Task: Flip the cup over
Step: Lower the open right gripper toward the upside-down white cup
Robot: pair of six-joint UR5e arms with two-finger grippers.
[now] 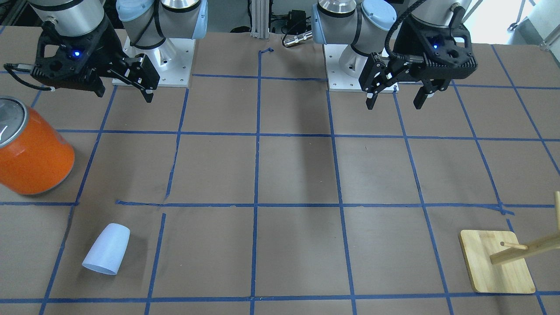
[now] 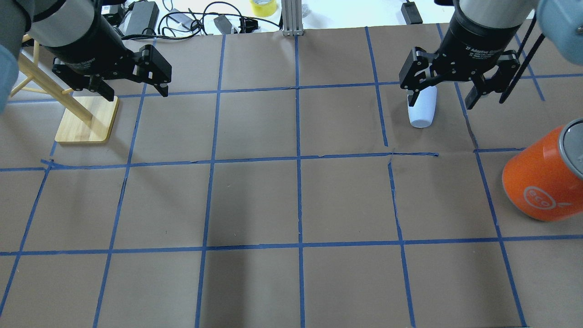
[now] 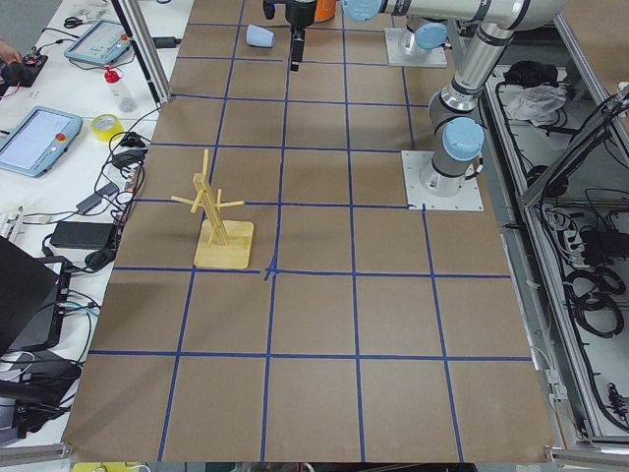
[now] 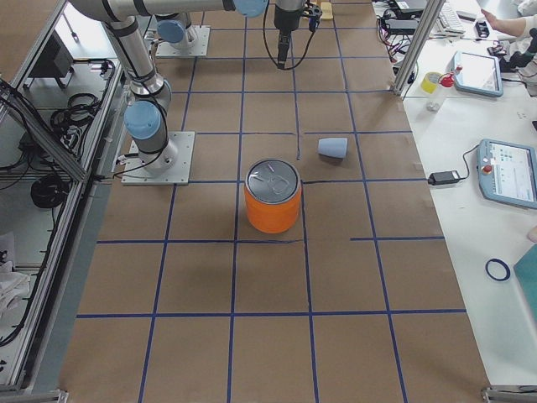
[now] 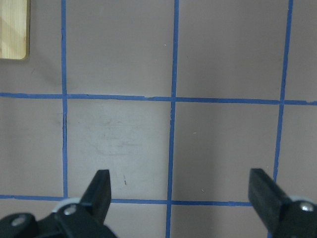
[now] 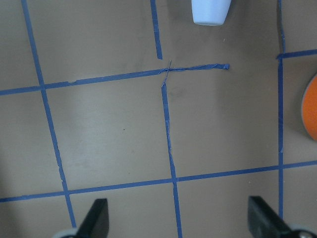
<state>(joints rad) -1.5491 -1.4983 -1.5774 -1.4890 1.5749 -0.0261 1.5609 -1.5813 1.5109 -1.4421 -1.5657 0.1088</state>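
Note:
The cup (image 1: 107, 249) is a small pale blue-white tumbler lying on its side on the brown table, on the robot's right, towards the far edge. It also shows in the overhead view (image 2: 422, 109), the exterior right view (image 4: 333, 148) and at the top of the right wrist view (image 6: 210, 12). My right gripper (image 1: 124, 94) is open and empty, held high above the table and nearer the robot base than the cup; it also shows in the overhead view (image 2: 442, 98). My left gripper (image 1: 395, 105) is open and empty, high over the table's other side.
A big orange can (image 1: 33, 148) with a silver top stands on the robot's right, near the cup. A wooden mug stand (image 1: 496, 262) with pegs stands far on the robot's left. Blue tape lines grid the table.

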